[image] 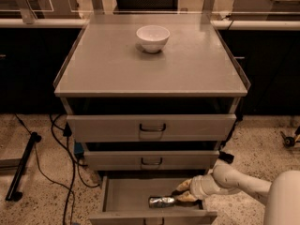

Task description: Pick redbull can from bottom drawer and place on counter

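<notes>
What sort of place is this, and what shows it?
Probably a robotics lab or test area: a grey metal drawer cabinet on a speckled floor with loose cables, a glass-panelled ledge behind, and the gripper reaching into the bottom drawer by the redbull can.

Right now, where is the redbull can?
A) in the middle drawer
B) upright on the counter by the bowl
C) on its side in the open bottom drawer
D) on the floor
C: the redbull can lies on its side in the open bottom drawer, the gripper at one end of it; the counter holds the white bowl.
</notes>
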### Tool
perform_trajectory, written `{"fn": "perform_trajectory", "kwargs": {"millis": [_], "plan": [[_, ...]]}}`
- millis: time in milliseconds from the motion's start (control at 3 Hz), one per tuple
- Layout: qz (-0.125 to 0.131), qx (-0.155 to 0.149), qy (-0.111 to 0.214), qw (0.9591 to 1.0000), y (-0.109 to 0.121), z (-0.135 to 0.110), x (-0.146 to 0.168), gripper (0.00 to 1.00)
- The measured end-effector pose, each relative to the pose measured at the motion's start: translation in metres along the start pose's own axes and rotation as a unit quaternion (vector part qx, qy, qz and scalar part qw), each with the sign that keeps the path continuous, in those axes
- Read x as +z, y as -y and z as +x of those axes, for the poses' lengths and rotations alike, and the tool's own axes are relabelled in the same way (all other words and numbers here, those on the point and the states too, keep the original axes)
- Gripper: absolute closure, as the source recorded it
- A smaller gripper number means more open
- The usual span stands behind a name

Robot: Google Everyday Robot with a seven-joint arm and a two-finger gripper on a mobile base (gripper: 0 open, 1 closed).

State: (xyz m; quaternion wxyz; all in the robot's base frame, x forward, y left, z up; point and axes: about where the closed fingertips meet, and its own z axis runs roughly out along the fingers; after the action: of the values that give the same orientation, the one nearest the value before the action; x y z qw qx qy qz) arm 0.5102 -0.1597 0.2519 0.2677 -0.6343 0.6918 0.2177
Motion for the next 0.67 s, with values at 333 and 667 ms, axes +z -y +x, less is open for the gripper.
{"fn": "perform_trajectory", "kwargs": {"millis": [333,667], "plan": [[-0.004,0.006,0.004,1.0000,0.003,0.008,0.008,0.55],[-0.007,0.016,0.008,0.9998,0.003,0.021,0.015,0.49]]}}
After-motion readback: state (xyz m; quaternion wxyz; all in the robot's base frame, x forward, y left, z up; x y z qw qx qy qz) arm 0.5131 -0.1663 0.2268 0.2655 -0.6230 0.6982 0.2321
